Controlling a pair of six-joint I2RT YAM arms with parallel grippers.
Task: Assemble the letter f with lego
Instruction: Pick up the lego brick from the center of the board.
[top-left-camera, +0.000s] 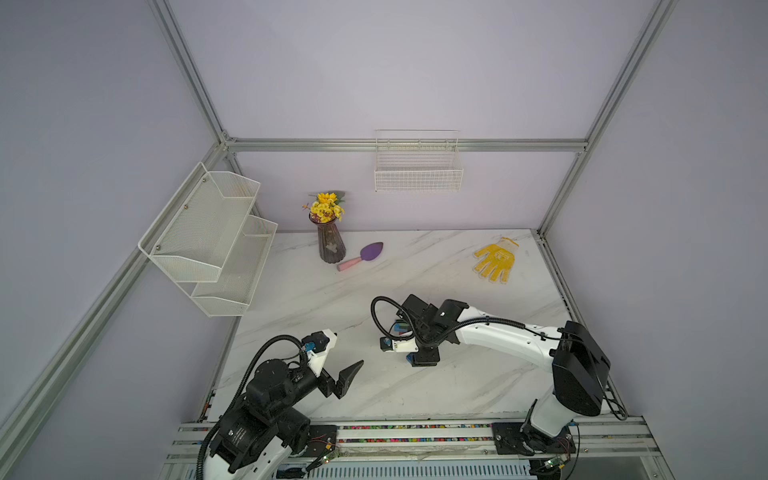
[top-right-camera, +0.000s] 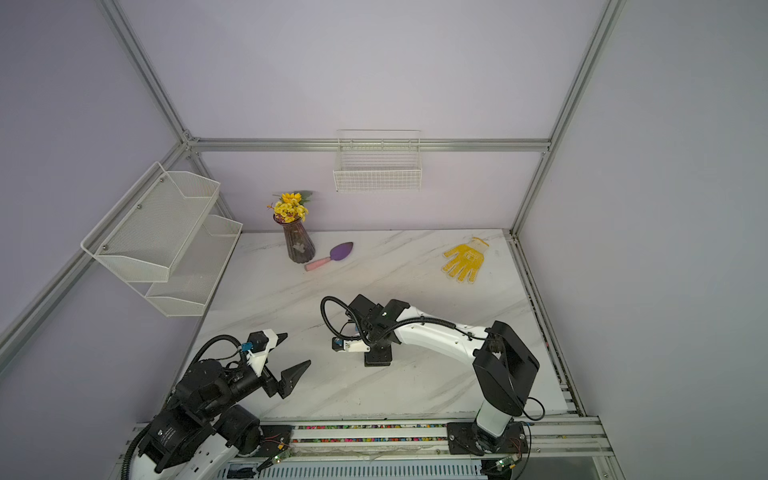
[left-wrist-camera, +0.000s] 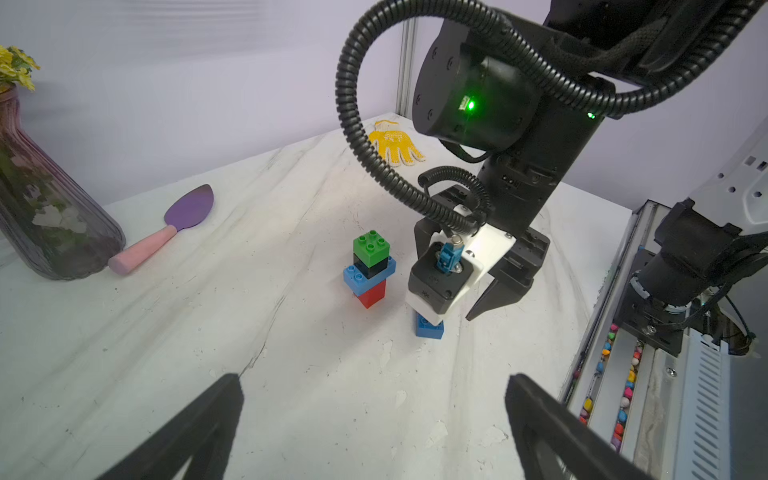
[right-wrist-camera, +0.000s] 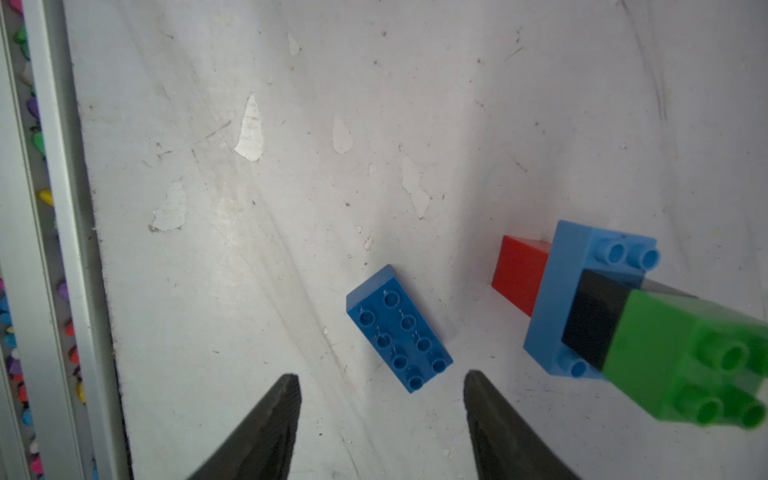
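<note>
In both top views the right arm (top-left-camera: 490, 336) bends over the middle of the desk (top-left-camera: 457, 386). Its wrist hides most of the lego, so only slivers of the stack (top-left-camera: 400, 328) and the dark blue brick (top-left-camera: 411, 359) show. The left fingers (top-left-camera: 349, 374) hang wide and empty, well apart, so a clash between the arms looks unlikely. The vase (top-left-camera: 331, 245), trowel (top-left-camera: 361, 255) and glove (top-left-camera: 494, 259) sit far back, and the racks (top-left-camera: 216, 232) hang on the walls. None of them blocks the work.

In the left wrist view the stack (left-wrist-camera: 370, 266) stands upright: red base, light blue crosswise, then black, then green on top. The right fingers (left-wrist-camera: 494, 295) hang just beside it, over the dark blue brick (left-wrist-camera: 429, 327), which lies flat on the desk. The stack is tall on a small foot, so a sideways swing of the wrist or its hose (left-wrist-camera: 365, 137) could knock it over.

In the right wrist view the right fingers (right-wrist-camera: 266, 424) stand half apart and hold nothing. The dark blue brick (right-wrist-camera: 399, 328) lies just past their tips, askew to the gap. If they close without turning first, they would likely catch its corners and it could twist or skid away, perhaps into the stack (right-wrist-camera: 602, 316) near it. Pressing the brick onto the unbraced green top could also tip everything.
</note>
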